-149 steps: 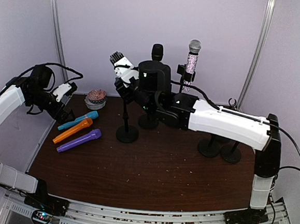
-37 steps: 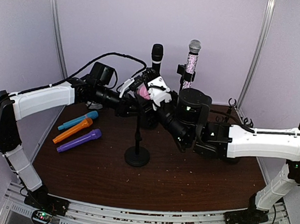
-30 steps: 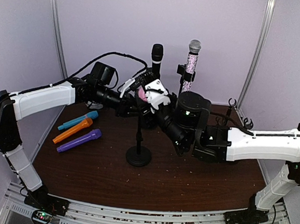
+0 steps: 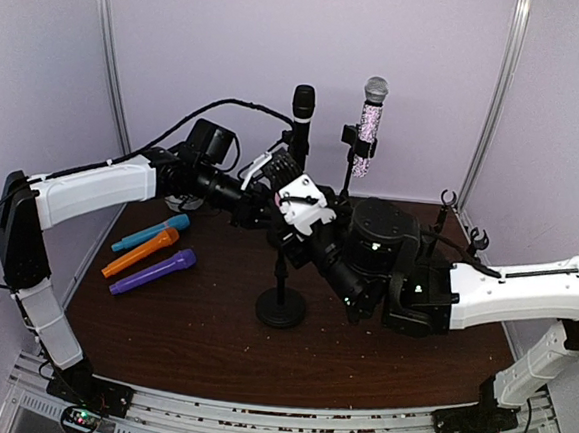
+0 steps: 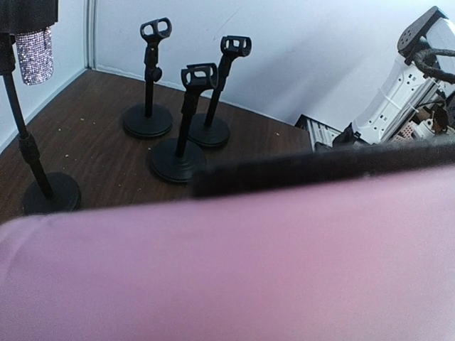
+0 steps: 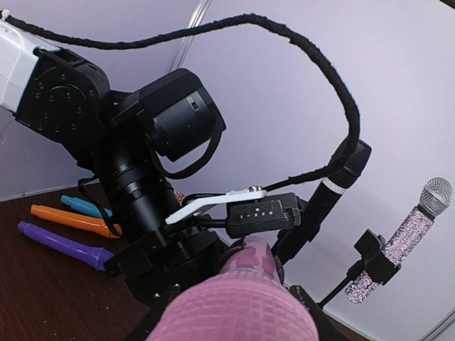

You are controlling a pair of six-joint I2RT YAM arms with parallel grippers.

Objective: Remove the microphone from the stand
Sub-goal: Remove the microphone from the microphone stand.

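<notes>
The pink microphone (image 6: 245,305) fills the bottom of the right wrist view. Its mesh head is nearest, and its handle runs away into my left gripper (image 6: 250,240). In the left wrist view its pink body (image 5: 227,270) covers the lower half and hides the jaws. From above, my left gripper (image 4: 260,202) and my right gripper (image 4: 298,205) meet at the top of the black stand (image 4: 283,276). Each is shut on the microphone, left on the handle and right at the head. The stand's round base (image 4: 280,310) rests on the table.
A black microphone (image 4: 303,107) and a glittery one (image 4: 369,122) stand clipped at the back. Blue (image 4: 150,234), orange (image 4: 141,251) and purple (image 4: 153,271) microphones lie at the left. Three empty stands (image 5: 148,71) are grouped at the back right.
Both grippers, still joined at the stand's top, have moved right and a little nearer. The stand's base has slid right with them.
</notes>
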